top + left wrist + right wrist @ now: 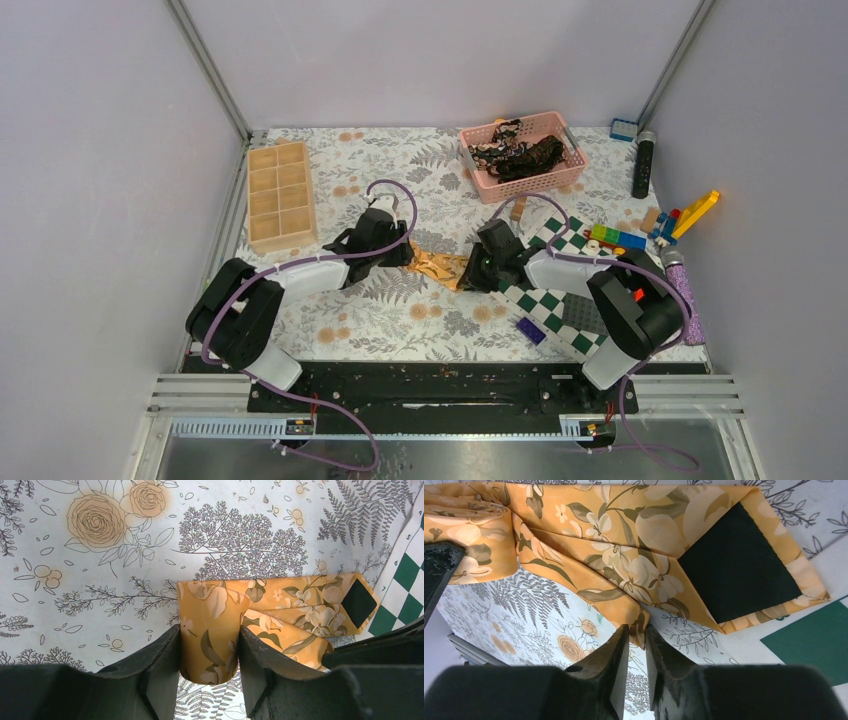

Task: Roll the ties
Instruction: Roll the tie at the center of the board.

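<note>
A golden-tan tie (440, 266) with a pale flower pattern lies between my two grippers in the middle of the table. My left gripper (209, 642) is part open around its rolled end (207, 630), a short thick roll between the jaws. My right gripper (636, 637) is shut on a folded edge of the same tie (624, 575); the wide tip with its black lining (736, 572) lies open beside it. Several dark printed ties (520, 152) lie heaped in a pink basket (478, 172) at the back.
A green-and-white checkered board (545, 305) lies under and beside the right arm, with toy bricks (615, 238) and a black cylinder (643, 165) further right. A wooden compartment box (280, 195) stands at the back left.
</note>
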